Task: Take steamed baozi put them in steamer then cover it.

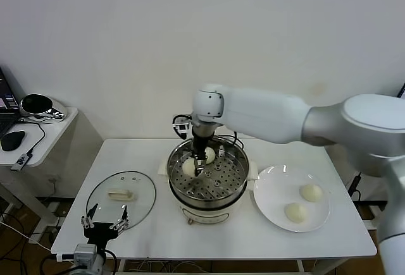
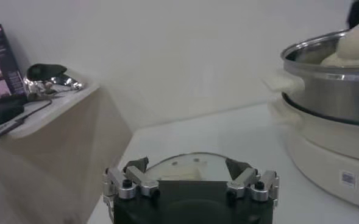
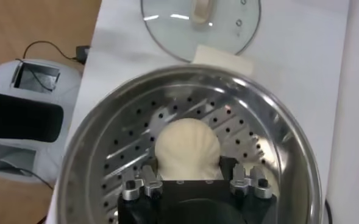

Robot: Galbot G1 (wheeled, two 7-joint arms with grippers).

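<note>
The steamer (image 1: pixel 209 189) stands mid-table, and it also shows in the left wrist view (image 2: pixel 331 91). My right gripper (image 1: pixel 199 163) reaches down into it and is shut on a baozi (image 3: pixel 187 145) held above the perforated tray (image 3: pixel 124 140). In the head view two baozi (image 1: pixel 188 168) (image 1: pixel 210 155) show in the steamer on either side of the fingers. Two more baozi (image 1: pixel 311 192) (image 1: pixel 295 212) lie on the white plate (image 1: pixel 272 193). The glass cover (image 1: pixel 120 198) lies flat on the table to the left. My left gripper (image 1: pixel 104 224) is open and empty just before it, and the cover's edge (image 2: pixel 179 173) shows between its fingers.
A low side table (image 1: pixel 44 136) at far left holds a laptop, a mouse (image 1: pixel 12 140) and a shiny device (image 1: pixel 39 106). The wall stands close behind the white table (image 1: pixel 145 155). The cover also shows beyond the steamer in the right wrist view (image 3: pixel 197 24).
</note>
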